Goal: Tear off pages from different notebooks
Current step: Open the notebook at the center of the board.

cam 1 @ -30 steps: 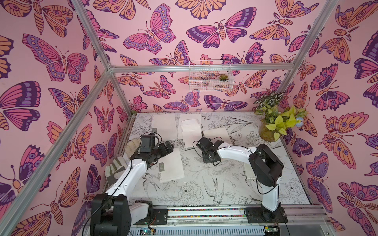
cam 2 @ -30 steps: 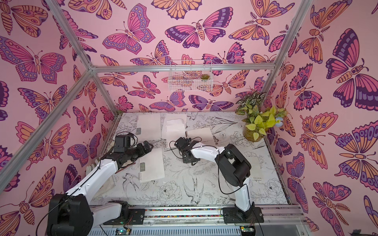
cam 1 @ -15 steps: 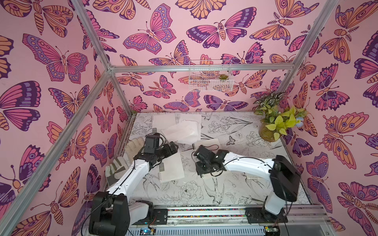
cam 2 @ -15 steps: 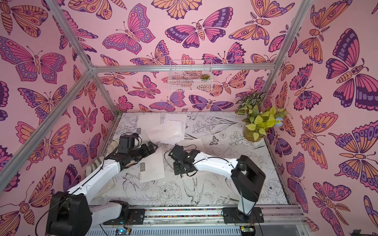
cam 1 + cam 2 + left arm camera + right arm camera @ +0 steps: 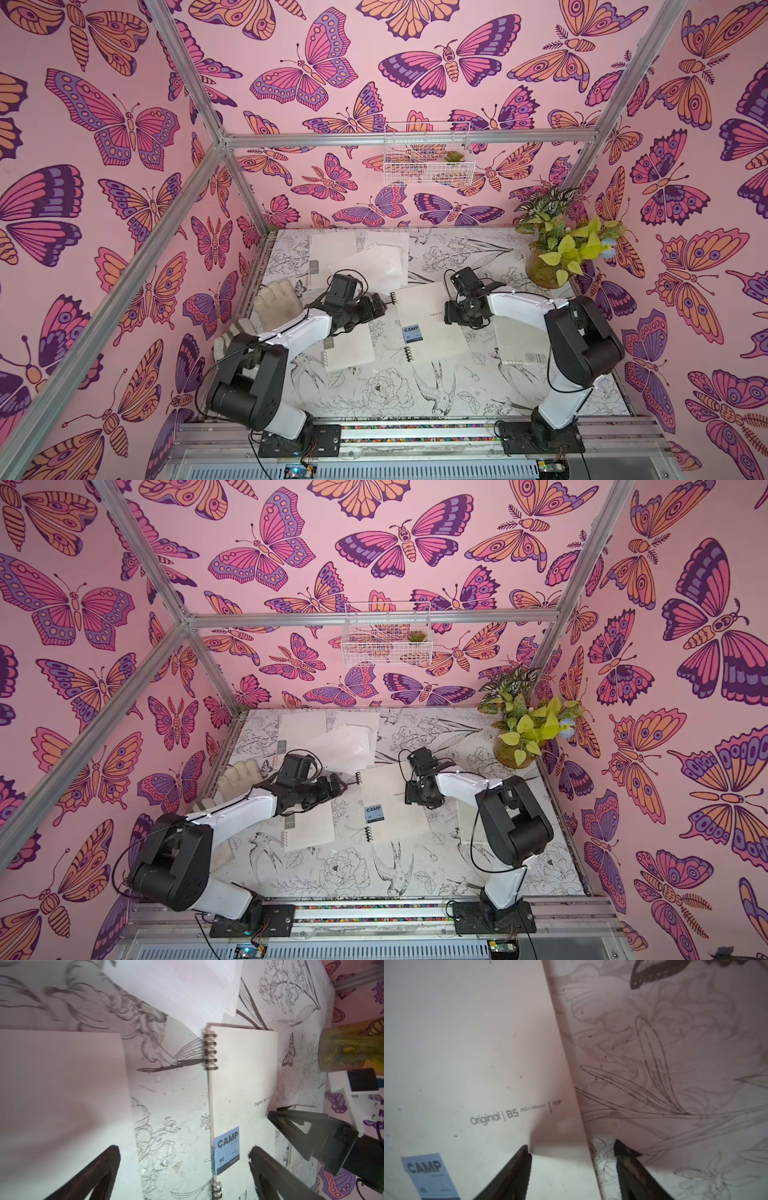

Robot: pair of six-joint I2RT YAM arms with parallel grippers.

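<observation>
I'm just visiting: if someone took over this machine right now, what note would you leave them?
Left gripper: open, empty, at the CAMP notebook's spiral edge.
Right gripper: open, straddling that notebook's opposite edge, not gripping.
Far notebook, left-arm notebook and right-arm notebook lie flat.
Done: loose pages piled at the far side.
To do: probably a page from the closed CAMP notebook; which notebooks gave pages cannot be told.

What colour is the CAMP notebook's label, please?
The label is light blue, clearest in the left wrist view.
</observation>
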